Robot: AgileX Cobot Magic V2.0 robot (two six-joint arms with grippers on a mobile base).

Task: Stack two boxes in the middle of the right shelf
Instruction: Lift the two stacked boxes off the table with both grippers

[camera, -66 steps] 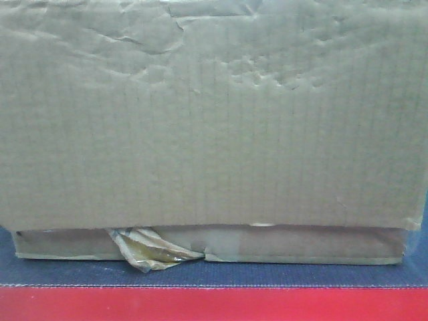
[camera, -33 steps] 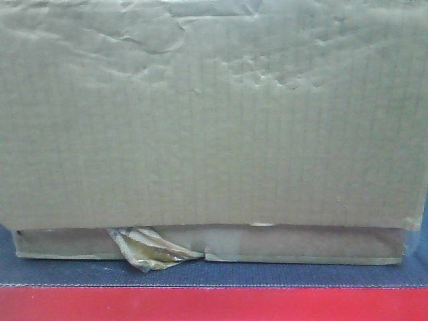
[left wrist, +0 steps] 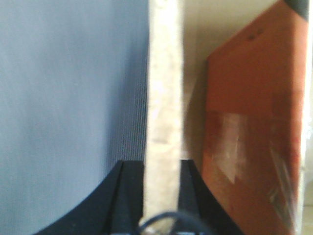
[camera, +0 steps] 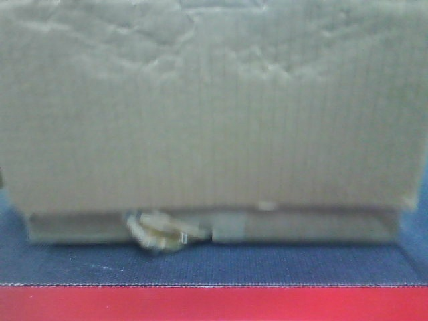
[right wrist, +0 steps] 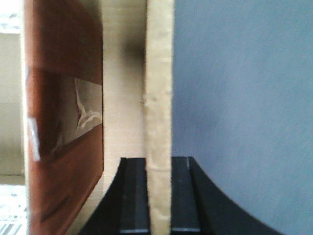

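Blue mat [camera: 200, 267] underneath; left end effector [left wrist: 161, 169] and right end effector [right wrist: 159, 164] clamp walls of the box [camera: 214, 114], likely light but crushable.

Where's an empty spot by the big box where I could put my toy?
The blue mat on either side of the box, or the blue strip in front, between the box and the red band. It's barest on the right; the crinkly tape tuft pokes onto it left of middle. The box fills the rest of the view, so behind it is hidden.
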